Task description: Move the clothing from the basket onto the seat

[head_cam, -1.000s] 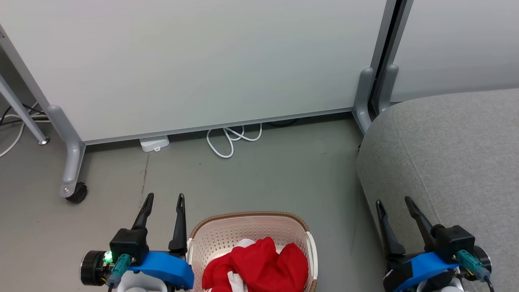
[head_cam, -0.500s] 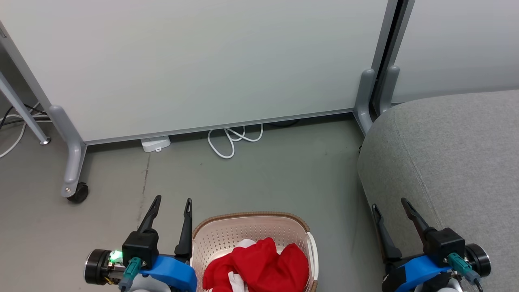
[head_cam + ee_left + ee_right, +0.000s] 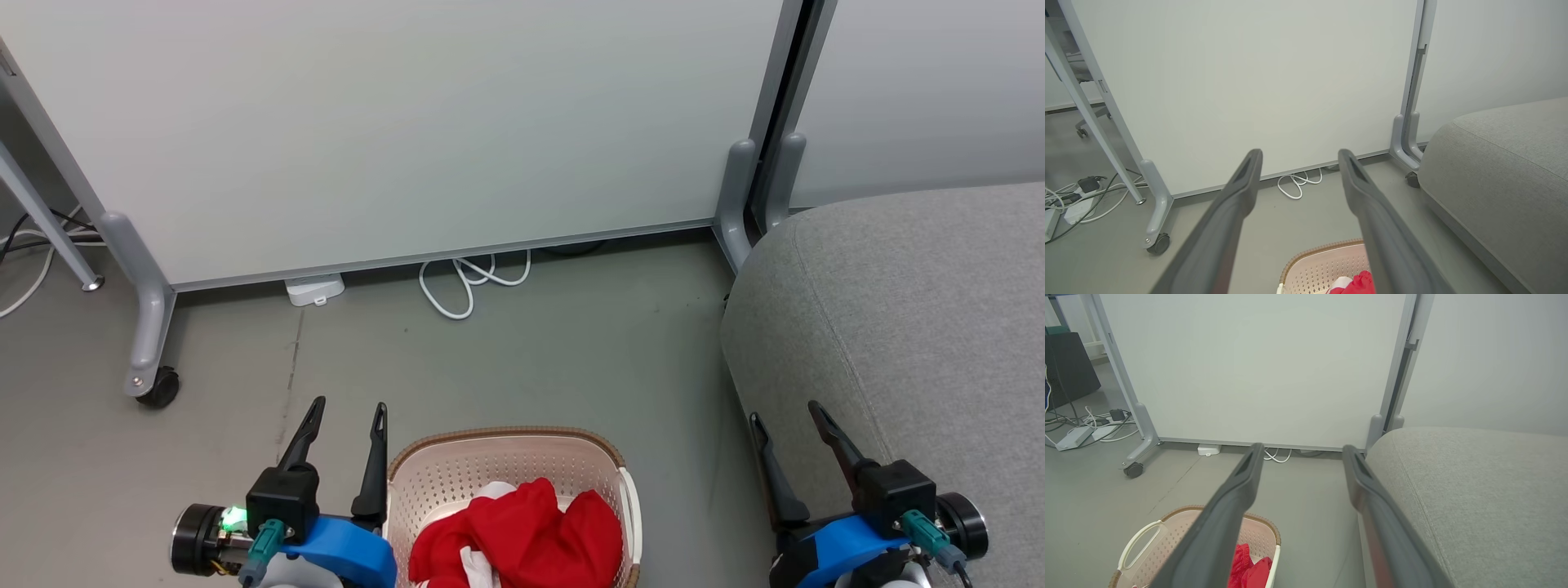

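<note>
While clothing [image 3: 522,527] sits in basket [image 3: 457,475], L claw [image 3: 349,403] gapes empty just beside it. R claw [image 3: 782,411] fingers apart too, by seat [image 3: 914,310] edge.

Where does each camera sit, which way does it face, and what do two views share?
Head view: on the head, facing forward and down at the oval cream perforated plastic basket of red fabric clothing; left hand and right hand show.
Left wrist view: on that wrist, facing along its fingers toward the white panel.
Right wrist view: likewise, along its own fingers.
Shared: basket and large grey fabric seat.
</note>
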Available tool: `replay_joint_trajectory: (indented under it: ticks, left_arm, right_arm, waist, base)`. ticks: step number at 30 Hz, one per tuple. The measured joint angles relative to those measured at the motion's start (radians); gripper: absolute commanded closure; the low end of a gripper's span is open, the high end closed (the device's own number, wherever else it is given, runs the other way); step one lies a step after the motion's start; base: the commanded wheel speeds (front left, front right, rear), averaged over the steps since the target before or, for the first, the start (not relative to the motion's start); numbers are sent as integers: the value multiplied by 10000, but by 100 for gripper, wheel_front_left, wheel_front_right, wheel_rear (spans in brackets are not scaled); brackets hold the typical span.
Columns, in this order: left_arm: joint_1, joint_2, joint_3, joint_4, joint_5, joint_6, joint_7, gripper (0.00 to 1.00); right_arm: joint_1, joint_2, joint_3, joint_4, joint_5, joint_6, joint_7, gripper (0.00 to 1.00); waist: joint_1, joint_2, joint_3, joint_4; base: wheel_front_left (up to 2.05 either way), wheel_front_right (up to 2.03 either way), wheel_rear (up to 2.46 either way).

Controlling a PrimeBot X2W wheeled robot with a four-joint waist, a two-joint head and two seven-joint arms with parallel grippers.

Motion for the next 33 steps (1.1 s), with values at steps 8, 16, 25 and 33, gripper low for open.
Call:
replay_joint_trajectory:
  ticks: [8,16,25,33]
  left_arm:
    - [-317,-6,-61,343,-61,-102,0,0]
    - [-1460,33,-293,1315,-88,-349,-4,0]
    - [-3203,416,-840,3058,-86,-456,-10,0]
    - [-4787,780,-1883,5173,-303,-493,-10,0]
  right_arm:
    - [-124,0,109,12,0,0,0,0]
    - [-570,-2,153,-151,-144,0,-2,0]
    - [-1524,-6,328,-414,-155,0,-8,0]
    - [-2353,-12,495,-677,-138,0,-10,0]
  waist:
    - [1,0,188,-145]
    - [1,0,932,-474]
    - [1,0,2463,-1003]
    - [3,0,3899,-1568]
  base:
    - [0,0,0]
    - [0,0,0]
    - [0,0,0]
    - [0,0,0]
